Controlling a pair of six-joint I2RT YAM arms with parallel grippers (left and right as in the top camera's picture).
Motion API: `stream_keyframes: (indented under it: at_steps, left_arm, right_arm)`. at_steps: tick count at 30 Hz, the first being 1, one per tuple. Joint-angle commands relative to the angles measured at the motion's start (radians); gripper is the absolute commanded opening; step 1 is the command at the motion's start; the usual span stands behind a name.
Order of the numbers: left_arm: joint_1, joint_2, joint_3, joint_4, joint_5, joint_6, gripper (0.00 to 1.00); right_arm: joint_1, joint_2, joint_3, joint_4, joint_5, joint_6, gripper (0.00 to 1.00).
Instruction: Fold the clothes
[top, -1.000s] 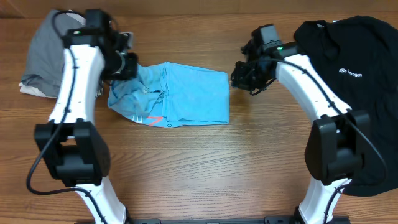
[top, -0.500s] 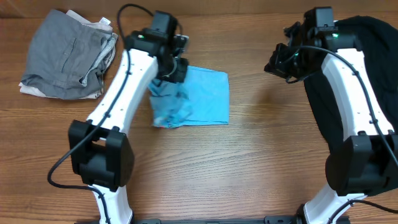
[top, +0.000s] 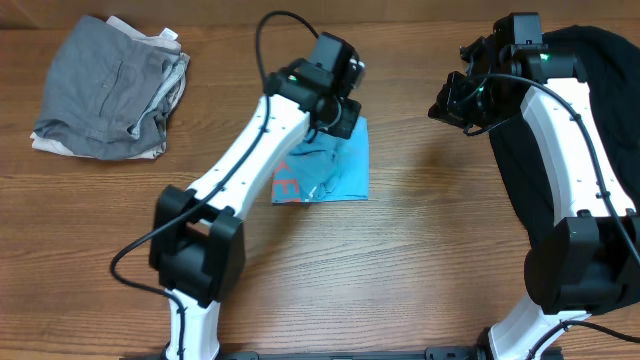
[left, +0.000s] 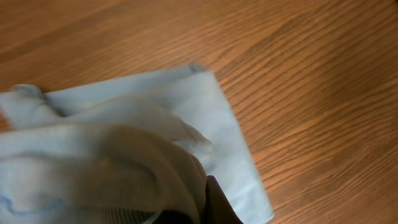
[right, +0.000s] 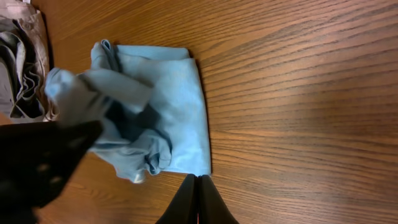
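Camera overhead: I see the light blue T-shirt (top: 345, 168) bunched mid-table (top: 400, 260), my left gripper (top: 340, 116) clamped on its top edge and my right gripper (top: 446, 105) closed and empty. Left wrist: shirt fabric drapes my finger (left: 216, 208). Right wrist: fingers (right: 211, 213) together, shirt beyond.

Bunched, blurry T-shirt (left: 112, 155) cloth buries the left claw (left: 214, 202) almost wholly

2 white arms (top: 240, 150), black at joints, cables, left hand (top: 338, 115) and right hand (top: 445, 105).
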Motion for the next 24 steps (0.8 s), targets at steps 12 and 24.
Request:
stream_keyframes:
  at_steps: [12, 24]
  left_arm:
    - [-0.131, 0.088, 0.007, 0.144, 0.027, -0.036, 0.75]
    - [0.006, 0.081, 0.353, -0.167, 0.02, -0.074, 1.0]
  right_arm:
    - [-0.048, -0.018, 0.021, 0.007, 0.002, -0.007, 0.04]
    - [-0.069, -0.018, 0.021, 0.01, -0.003, -0.003, 0.26]
